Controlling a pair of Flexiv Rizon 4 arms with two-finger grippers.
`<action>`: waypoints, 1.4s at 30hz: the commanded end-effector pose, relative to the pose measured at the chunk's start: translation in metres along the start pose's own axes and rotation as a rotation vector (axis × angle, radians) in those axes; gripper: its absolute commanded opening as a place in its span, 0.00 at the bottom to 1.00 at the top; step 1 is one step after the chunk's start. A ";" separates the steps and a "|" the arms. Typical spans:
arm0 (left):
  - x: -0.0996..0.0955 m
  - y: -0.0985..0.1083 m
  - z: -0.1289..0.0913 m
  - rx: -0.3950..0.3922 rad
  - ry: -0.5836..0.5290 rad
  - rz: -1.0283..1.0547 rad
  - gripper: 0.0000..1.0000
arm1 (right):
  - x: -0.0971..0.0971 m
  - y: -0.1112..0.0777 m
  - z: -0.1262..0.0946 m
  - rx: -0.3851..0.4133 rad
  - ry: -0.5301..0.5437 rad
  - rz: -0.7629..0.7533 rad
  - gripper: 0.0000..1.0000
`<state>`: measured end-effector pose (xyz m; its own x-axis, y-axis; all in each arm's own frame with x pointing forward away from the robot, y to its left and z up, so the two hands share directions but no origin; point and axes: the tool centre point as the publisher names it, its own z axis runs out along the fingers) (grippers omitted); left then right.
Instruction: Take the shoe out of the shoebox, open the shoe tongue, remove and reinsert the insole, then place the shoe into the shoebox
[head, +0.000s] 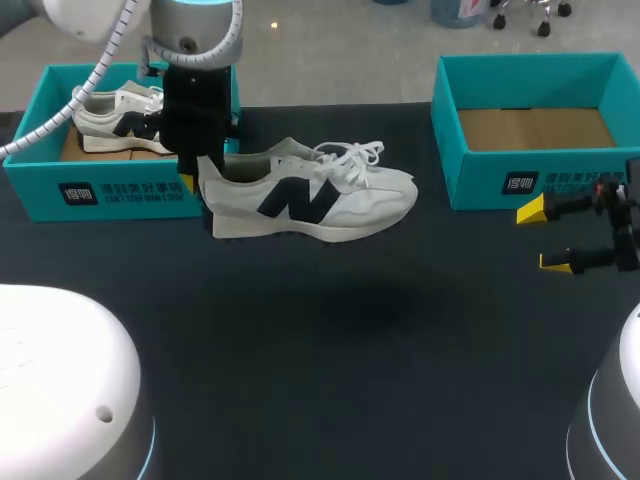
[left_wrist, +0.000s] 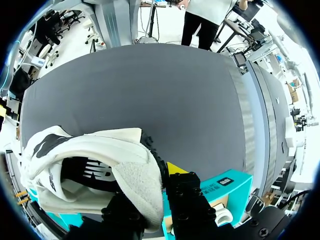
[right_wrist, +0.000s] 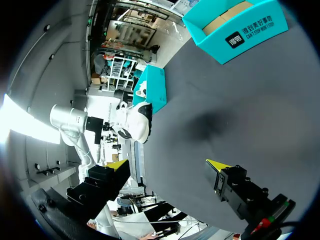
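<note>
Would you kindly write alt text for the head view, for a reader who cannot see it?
The left claw is shut on the heel of a white sneaker, holding it off the dark table beside the left teal shoebox, where a second white shoe lies. The right claw hangs open by the right teal shoebox, whose brown floor shows.

Place: it was a robotics lab bench.
Surface: a dark grey matte table (head: 330, 350) served as the work area.
Machines: a white-jointed left robot arm (head: 195, 35) and a black-ended right robot arm (head: 626, 222) reached over it.
Props: a teal cardboard left shoebox (head: 40, 190) and a matching right shoebox (head: 480, 185) stood open.
</note>
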<state>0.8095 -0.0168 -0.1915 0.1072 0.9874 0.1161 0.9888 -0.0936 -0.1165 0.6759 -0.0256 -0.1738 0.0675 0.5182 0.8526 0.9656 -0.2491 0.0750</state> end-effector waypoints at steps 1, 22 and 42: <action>-0.006 0.000 0.013 -0.012 0.005 -0.015 0.00 | 0.000 -0.001 0.000 -0.002 -0.004 0.001 1.00; -0.051 -0.003 0.113 0.016 0.052 0.004 0.00 | 0.000 -0.001 0.000 -0.002 -0.004 0.001 1.00; -0.063 0.004 0.175 -0.009 0.061 -0.049 0.00 | 0.000 -0.001 0.000 -0.002 -0.004 0.001 1.00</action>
<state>0.7878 -0.0550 -0.3692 0.0647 0.9817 0.1792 0.9938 -0.0470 -0.1009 0.6759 -0.0256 -0.1739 0.0675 0.5182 0.8526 0.9656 -0.2491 0.0750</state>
